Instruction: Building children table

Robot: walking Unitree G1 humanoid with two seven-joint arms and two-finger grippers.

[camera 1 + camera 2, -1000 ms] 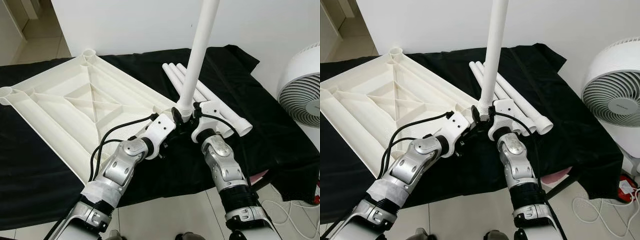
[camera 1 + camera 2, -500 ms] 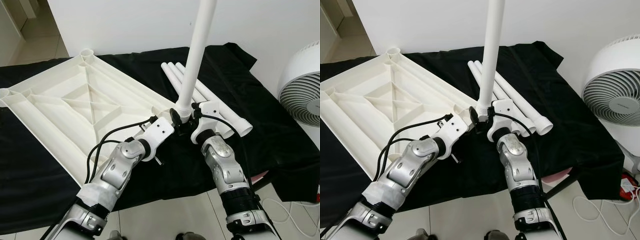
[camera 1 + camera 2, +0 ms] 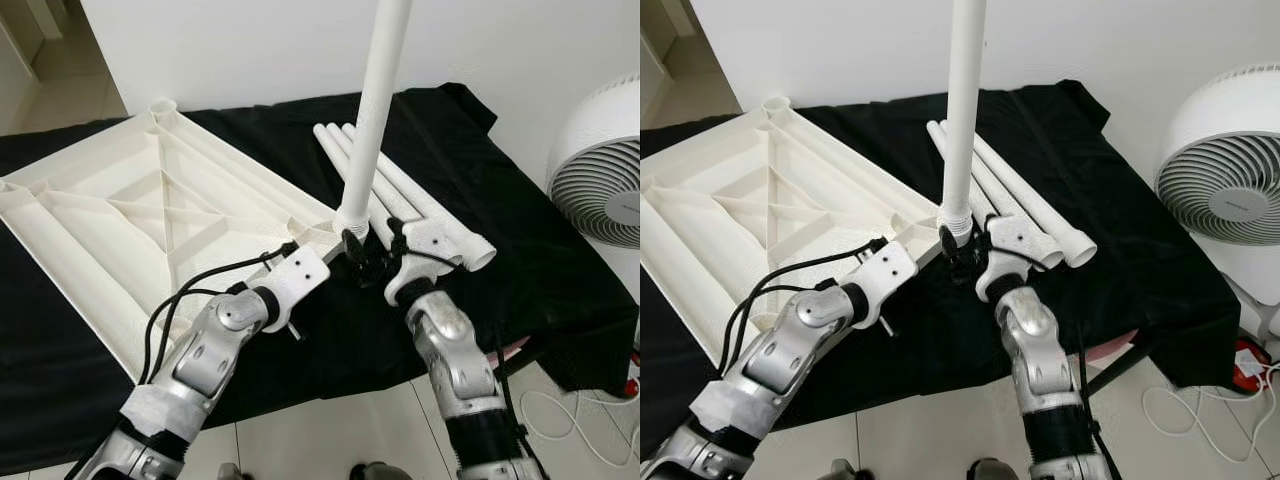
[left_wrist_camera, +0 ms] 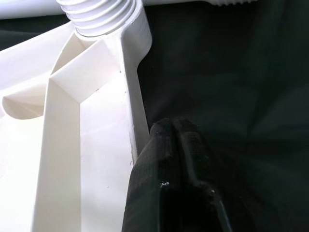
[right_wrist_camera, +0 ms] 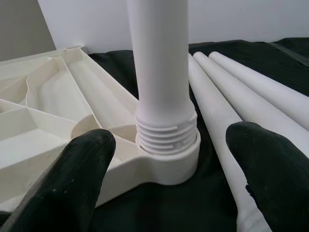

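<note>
White tabletop (image 3: 150, 230) lies upside down, ribbed underside up, on the counter (image 3: 520, 250), which is draped in a black cloth (image 3: 340, 330). It takes up the left half of the counter, turned so one corner points toward the front edge near the middle.

One white table leg (image 3: 375, 110) stands upright in the corner socket (image 5: 169, 159) at that near corner. Its threaded end (image 5: 164, 133) sits in the socket with several thread rings still exposed above the rim. The leg rises out of the top of the head views.

Three spare legs (image 3: 420, 205) lie side by side on the cloth just right of the standing leg, running from the back of the counter toward the front right, open ends nearest the robot.

Right gripper (image 5: 171, 164) is at the base of the standing leg, fingers (image 5: 82, 159) spread wide on either side of the socket, clear of the leg, holding nothing.

Left gripper (image 4: 166, 145) sits low against the tabletop's outer edge just short of the same corner socket. Its two fingers are pressed together with nothing between them, tip touching or just beside the rim wall.

White floor fan (image 3: 1225, 180) stands beyond the counter's right end. Cable (image 3: 1180, 410) lies on the tiled floor (image 3: 930, 440) below it.
</note>
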